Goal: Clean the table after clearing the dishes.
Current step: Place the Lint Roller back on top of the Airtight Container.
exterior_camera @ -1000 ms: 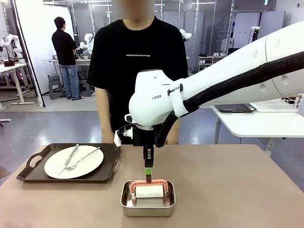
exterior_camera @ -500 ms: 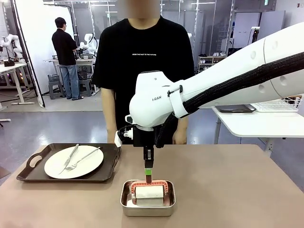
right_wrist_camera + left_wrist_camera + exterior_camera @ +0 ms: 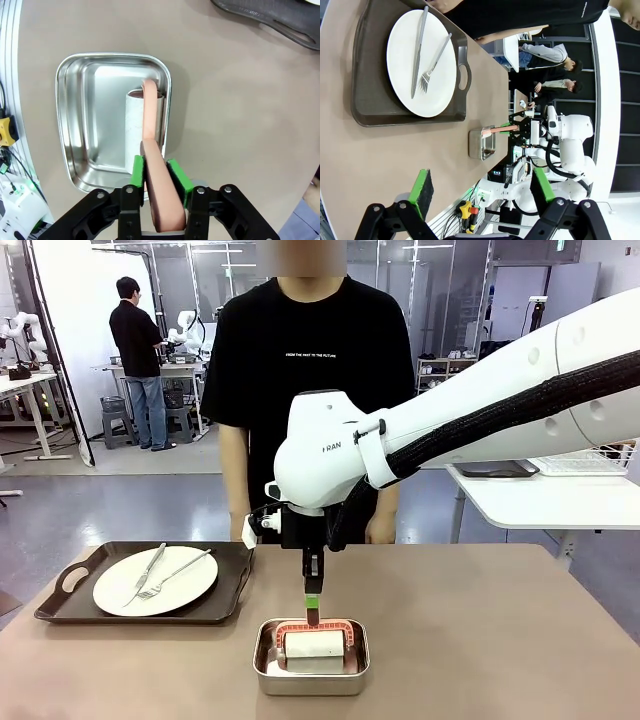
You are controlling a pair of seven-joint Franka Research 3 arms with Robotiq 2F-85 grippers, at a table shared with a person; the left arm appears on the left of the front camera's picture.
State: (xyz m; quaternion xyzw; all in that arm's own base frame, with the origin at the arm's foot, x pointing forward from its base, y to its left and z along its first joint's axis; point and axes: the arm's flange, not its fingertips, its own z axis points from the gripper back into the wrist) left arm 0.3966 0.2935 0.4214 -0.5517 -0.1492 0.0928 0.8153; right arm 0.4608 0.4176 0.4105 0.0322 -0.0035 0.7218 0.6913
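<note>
Right gripper [image 3: 157, 171]: pads closely flank the roller handle [image 3: 150, 115]; whether they clamp it cannot be told. Front view: plate [image 3: 115, 592] on tray [image 3: 230, 570] at the gripper's 10 o'clock. Left gripper [image 3: 481, 185]: jaws wide, empty.

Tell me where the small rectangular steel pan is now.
In the front view, the small rectangular steel pan sits near the robot-side middle of the beige table, right of the dark brown tray, under the right gripper that pinches the roller's pink handle.
</note>
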